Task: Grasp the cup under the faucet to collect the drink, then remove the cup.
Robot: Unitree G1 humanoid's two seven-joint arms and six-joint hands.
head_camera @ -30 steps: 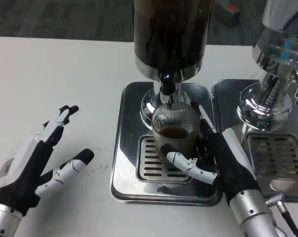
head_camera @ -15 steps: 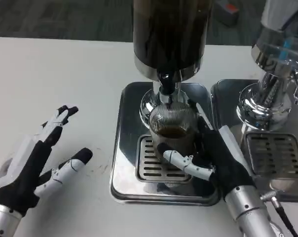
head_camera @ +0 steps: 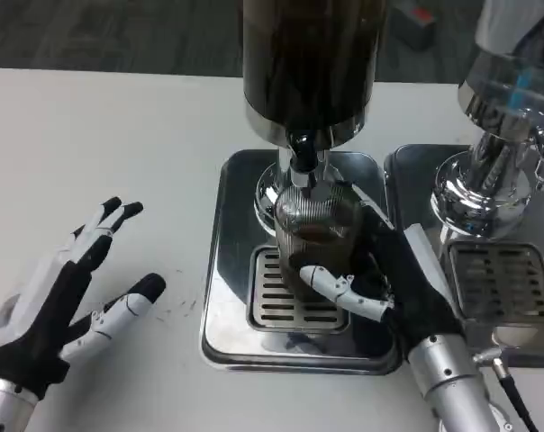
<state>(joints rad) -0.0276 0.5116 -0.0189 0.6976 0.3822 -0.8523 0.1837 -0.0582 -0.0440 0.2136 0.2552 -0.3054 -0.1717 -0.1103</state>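
The white table [head_camera: 101, 126] carries two drink dispensers side by side. The nearer dispenser [head_camera: 310, 63] is a tall cylinder of dark liquid on a polished steel base [head_camera: 231, 297] with a slotted drip grate [head_camera: 276, 301]. A second dispenser [head_camera: 502, 117], all chrome with a clear vessel, stands just to the right on its own tray with its own grate [head_camera: 502, 283].

The left hand [head_camera: 60, 297] hovers over the bare table well to the left of the steel base, palm turned inward, fingers spread apart and holding nothing.

The right hand [head_camera: 394, 283] reaches in from the lower right over the base, and it wraps the cup [head_camera: 312, 229]: the thumb [head_camera: 344, 292] crosses the cup's front low down, while the dark fingers run up along its right side and behind it. The grip is still closing on the cup.

The cup is a ribbed clear glass standing upright over the drip grate, directly beneath the faucet [head_camera: 301, 162], whose spout sits just above its rim. Brown drink shows inside, filling it partway. Whether the cup's foot touches the grate cannot be told, since the thumb covers it.
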